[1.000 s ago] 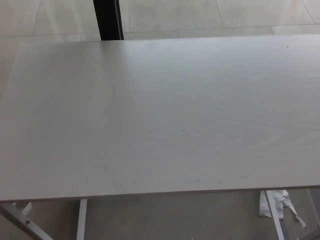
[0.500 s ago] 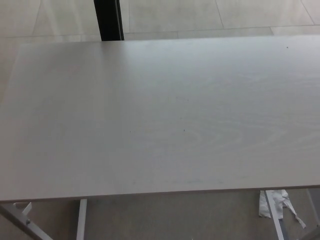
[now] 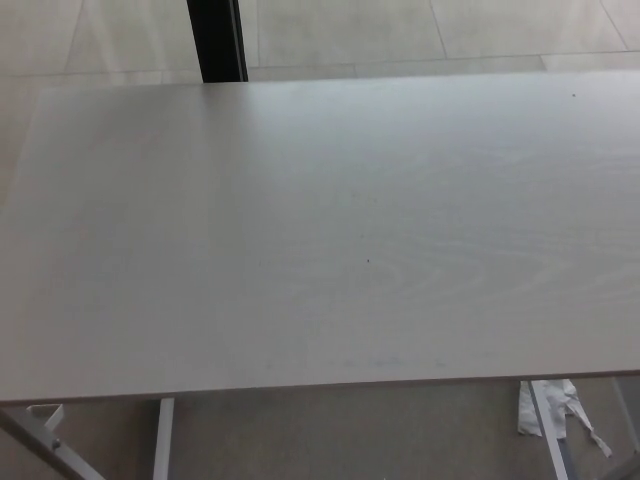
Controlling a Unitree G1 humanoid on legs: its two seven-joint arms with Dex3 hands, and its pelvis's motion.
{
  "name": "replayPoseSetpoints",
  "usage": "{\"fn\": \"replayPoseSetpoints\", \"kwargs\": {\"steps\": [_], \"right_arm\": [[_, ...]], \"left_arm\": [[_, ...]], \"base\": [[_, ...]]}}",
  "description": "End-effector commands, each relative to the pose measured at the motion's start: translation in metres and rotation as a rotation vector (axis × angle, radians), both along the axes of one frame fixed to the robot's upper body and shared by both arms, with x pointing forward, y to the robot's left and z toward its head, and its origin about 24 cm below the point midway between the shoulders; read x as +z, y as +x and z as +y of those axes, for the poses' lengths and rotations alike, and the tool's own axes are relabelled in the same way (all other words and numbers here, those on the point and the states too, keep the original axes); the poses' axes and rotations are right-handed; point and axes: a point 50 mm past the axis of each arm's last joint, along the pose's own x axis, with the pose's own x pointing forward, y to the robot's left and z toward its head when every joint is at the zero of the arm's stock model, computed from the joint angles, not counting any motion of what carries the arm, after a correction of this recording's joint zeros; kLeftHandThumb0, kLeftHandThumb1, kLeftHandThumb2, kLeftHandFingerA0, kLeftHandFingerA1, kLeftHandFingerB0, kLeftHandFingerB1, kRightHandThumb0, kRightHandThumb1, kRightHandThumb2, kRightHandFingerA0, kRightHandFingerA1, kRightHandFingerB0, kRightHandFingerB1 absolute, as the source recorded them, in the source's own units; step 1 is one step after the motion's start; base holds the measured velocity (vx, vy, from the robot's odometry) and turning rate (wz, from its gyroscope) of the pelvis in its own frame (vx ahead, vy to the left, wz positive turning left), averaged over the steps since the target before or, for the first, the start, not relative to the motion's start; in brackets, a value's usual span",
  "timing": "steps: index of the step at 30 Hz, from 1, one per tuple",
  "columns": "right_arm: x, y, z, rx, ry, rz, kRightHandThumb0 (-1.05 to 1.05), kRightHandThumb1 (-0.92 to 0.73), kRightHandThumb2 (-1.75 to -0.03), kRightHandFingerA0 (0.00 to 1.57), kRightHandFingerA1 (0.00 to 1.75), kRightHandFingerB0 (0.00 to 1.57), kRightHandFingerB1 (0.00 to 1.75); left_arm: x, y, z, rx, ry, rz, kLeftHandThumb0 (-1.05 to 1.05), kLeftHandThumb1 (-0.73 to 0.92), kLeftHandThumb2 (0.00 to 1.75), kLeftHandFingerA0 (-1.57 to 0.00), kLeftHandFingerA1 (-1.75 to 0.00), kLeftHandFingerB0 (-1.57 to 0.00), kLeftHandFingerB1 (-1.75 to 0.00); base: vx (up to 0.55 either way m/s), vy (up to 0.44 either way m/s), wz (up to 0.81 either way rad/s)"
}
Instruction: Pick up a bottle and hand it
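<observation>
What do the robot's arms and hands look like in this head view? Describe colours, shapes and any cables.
Neither arm nor hand is in view, so nothing about them can be described. A pale wood-grain table, its white metal legs and the tiled floor show.

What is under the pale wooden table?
Under the pale wooden table, white metal legs and crumpled white paper show on the floor at its near edge. The tabletop covers everything else.

Matt, pale wood-grain table [image 3: 300, 230] on white metal legs [image 3: 163, 440]; glossy tiled floor [image 3: 340, 30].
</observation>
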Motion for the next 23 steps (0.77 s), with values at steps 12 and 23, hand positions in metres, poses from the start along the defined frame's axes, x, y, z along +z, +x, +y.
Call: {"fn": "replayPoseSetpoints", "kwargs": {"steps": [12, 23], "right_arm": [[0.0007, -0.0094, -0.0008, -0.01, -0.003, 0.0, -1.05, -0.4, -1.02, 0.58, 1.23, 0.41, 1.02], [-0.0022, -0.013, -0.0007, -0.004, 0.005, 0.008, -1.05, -0.31, -0.96, 0.56, 1.22, 0.36, 0.99]], "left_arm": [[0.0035, -0.0005, 0.0035, 0.01, -0.049, -0.065, -0.7, 0.33, 0.63, -1.47, -1.1, -0.59, -0.51], [0.0043, -0.0019, 0.0047, 0.009, -0.069, -0.077, -0.66, 0.41, 0.54, -1.5, -1.02, -0.6, -0.46]], "base": [[0.0, 0.0, 0.0], [0.0, 0.0, 0.0]]}}
